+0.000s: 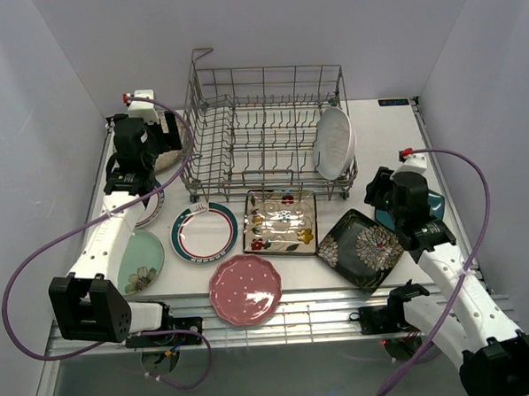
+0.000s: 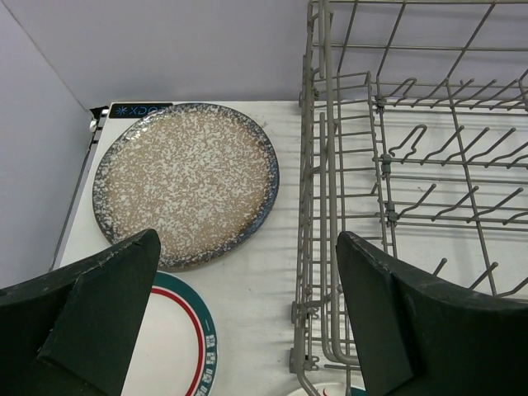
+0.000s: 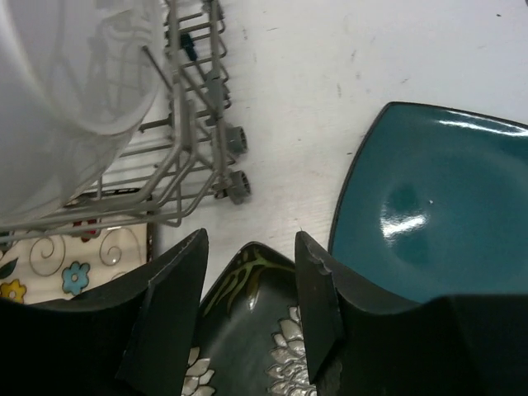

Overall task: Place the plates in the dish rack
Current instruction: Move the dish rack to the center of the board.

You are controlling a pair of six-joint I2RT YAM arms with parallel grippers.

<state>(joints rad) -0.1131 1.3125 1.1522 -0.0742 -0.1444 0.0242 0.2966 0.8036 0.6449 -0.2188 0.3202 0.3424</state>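
A: Fingers first. What about the left gripper (image 2: 247, 239)?
B: Its dark fingers (image 2: 91, 322) stand wide apart with nothing between them, over the white table (image 1: 381, 143) just left of the rack (image 1: 267, 70). The right gripper (image 3: 252, 239) is parted too, and empty, above a corner of the black plate (image 1: 362, 246).
A: And the surface?
B: A flat white top, scuffed in places, with a ribbed metal rail (image 1: 324, 315) along the near edge. Plain pale walls (image 1: 282, 24) close it in on three sides.
A: Plates, from the front?
B: Nearest is a pink plate (image 1: 244, 290), round, scalloped and dotted. Left of it is a pale green plate (image 1: 144, 260) with a flower, partly under the left arm. Behind them lies a round ringed plate (image 1: 204, 232), white with teal and red bands. Next to it is a square cream plate (image 1: 281, 221) with painted flowers, just beside the glossy black plate, which is square with a pale bloom. A shiny teal plate (image 3: 437, 206), square with rounded corners, lies right of the black one.
A: Further back?
B: The rack is grey wire with upright tines and a raised handle at its far left corner. One white plate (image 1: 334, 142) stands on edge at its right end. At the far left a round speckled plate (image 2: 186, 181), brown and white with a dark rim, lies flat beside the rack.
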